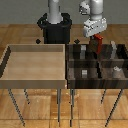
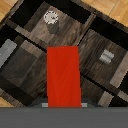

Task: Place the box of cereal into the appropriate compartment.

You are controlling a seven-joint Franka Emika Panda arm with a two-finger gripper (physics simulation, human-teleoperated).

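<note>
Nearest in the exterior view, the light tray (image 1: 10, 67) sits on the bench at 9 o'clock, nothing visible in it; beside it at 3 o'clock is the four-part bin (image 1: 71, 67), dark walled. Its near sections hold a small grey cube (image 1: 85, 73) and a whitish round shape (image 1: 118, 71); a pale slab (image 1: 114, 49) stands in the far section toward the exterior view's right.

The box (image 1: 99, 44) hangs upright from the gripper (image 1: 95, 34), clear of the floor, over the bin's far side near the middle divider; the gripper is clamped on the box's upper end. The wrist view shows the box (image 2: 63, 75) running long and red down from the camera, with dividers crossing beneath it; the fingers themselves are hidden, so the hold is judged from the box hanging there.

The step in hand looks like the carry, late on, lowering not yet begun. Which section lies straight under the box I cannot tell; it seems to straddle a wall. The next move likely calls for shifting toward the slab's section, at 3 o'clock in the exterior view; then descending clear of walls and slab; then opening.
</note>
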